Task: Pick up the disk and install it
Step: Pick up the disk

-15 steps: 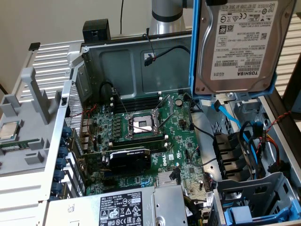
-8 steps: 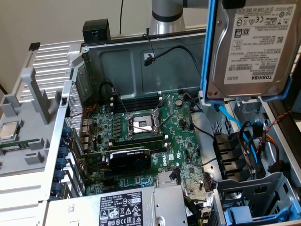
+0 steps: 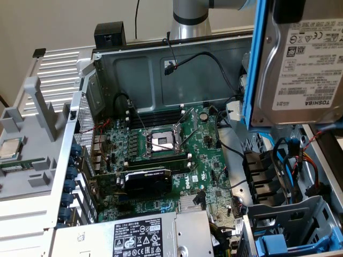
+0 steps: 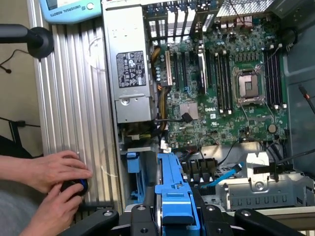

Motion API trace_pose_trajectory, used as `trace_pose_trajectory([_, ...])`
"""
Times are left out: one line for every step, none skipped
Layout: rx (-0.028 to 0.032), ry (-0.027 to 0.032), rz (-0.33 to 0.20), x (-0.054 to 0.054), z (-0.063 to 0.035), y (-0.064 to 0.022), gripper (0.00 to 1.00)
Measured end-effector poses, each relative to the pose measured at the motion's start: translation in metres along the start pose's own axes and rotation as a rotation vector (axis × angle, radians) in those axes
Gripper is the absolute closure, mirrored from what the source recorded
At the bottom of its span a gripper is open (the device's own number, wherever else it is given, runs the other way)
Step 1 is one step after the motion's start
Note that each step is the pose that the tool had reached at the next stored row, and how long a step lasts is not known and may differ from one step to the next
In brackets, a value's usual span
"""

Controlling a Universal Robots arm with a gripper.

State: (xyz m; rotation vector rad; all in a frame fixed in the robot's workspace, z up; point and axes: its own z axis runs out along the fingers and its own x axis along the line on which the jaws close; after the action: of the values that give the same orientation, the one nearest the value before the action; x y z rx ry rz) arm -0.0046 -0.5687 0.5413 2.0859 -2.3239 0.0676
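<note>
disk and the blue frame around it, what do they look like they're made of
Disk: apparently bare silver metal, dull sheen on the casing, with a white printed label, likely paper. Blue frame: probably moulded plastic, judging by its even colour and soft gloss.

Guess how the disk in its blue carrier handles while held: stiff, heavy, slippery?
Probably stiff: the disk is a metal slab showing no sag over the case. Likely dense for its size. The end effector clamps the blue carrier, smooth plastic, so it might slip or flex slightly.
</note>
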Motion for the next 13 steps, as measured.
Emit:
trace_pose_trajectory([0.0000,-0.0004,0.000,0.002,0.0001,-0.0030,0.63])
trace_pose_trajectory([-0.0001,-0.0008,0.000,0.003,0.0002,-0.0057,0.63])
trace_pose_trajectory([-0.0002,-0.0012,0.000,0.004,0.0003,-0.0079,0.63])
trace_pose_trajectory([-0.0002,-0.0017,0.000,0.006,0.0004,-0.0099,0.63])
trace_pose_trajectory([-0.0003,-0.0026,0.000,0.009,0.0006,-0.0114,0.63])
trace_pose_trajectory([-0.0004,-0.0036,0.000,0.010,0.0007,-0.0119,0.63])
trace_pose_trajectory([-0.0006,-0.0047,0.000,0.011,0.0007,-0.0121,0.63])
trace_pose_trajectory([-0.0006,-0.0061,-0.002,0.012,0.0007,-0.0122,0.63])
trace_pose_trajectory([-0.0002,-0.0083,-0.008,0.012,0.0008,-0.0121,0.63])
trace_pose_trajectory([0.0007,-0.0101,-0.017,0.012,0.0008,-0.0122,0.63])
trace_pose_trajectory([0.0019,-0.0122,-0.029,0.012,0.0007,-0.0123,0.63])
trace_pose_trajectory([0.0029,-0.0144,-0.041,0.012,0.0009,-0.0124,0.63])
trace_pose_trajectory([0.0032,-0.0157,-0.051,0.012,0.0009,-0.0123,0.63])
